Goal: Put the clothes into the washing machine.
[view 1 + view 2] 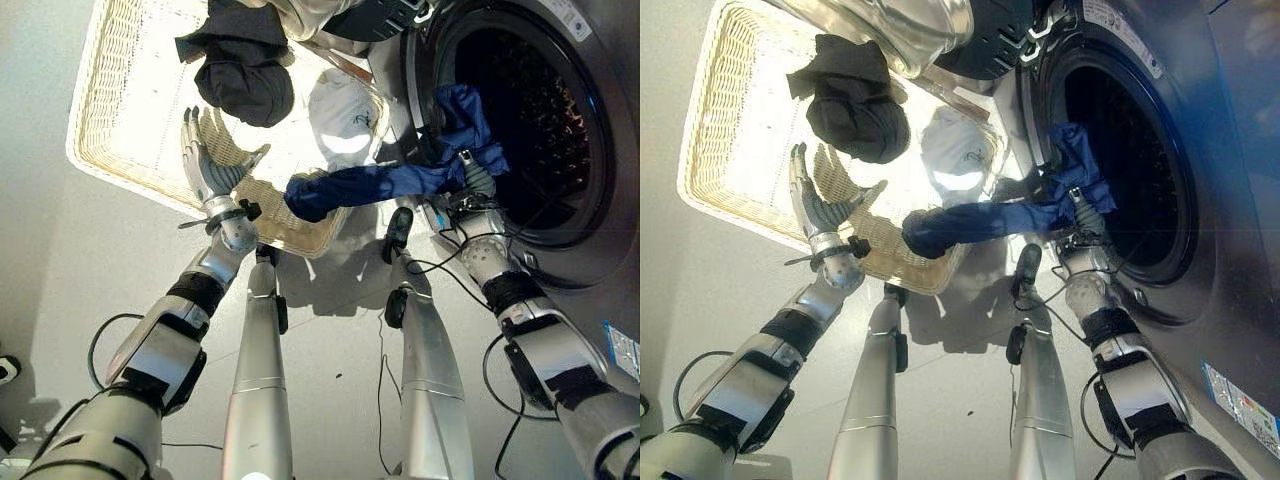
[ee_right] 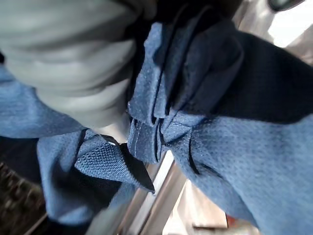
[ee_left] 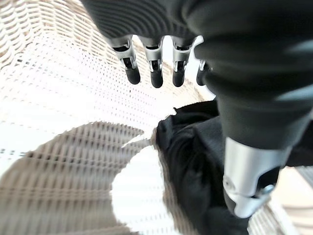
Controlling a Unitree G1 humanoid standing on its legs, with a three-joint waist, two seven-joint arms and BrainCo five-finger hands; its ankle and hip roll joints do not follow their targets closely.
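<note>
Up close, bunched blue garment [image 2: 205, 107] folds

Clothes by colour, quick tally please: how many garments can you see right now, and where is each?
Blue: 1, blue garment bunched at the right hand, draped over the washing machine door opening.
Black: 1, black garment in the wicker basket, beyond the open left hand.
White: 1, white garment in the basket.
Total: 3

No legible text or labels.

Woven wicker basket [image 1: 110, 150]; blue mesh-knit cloth [image 1: 370, 185].
</note>
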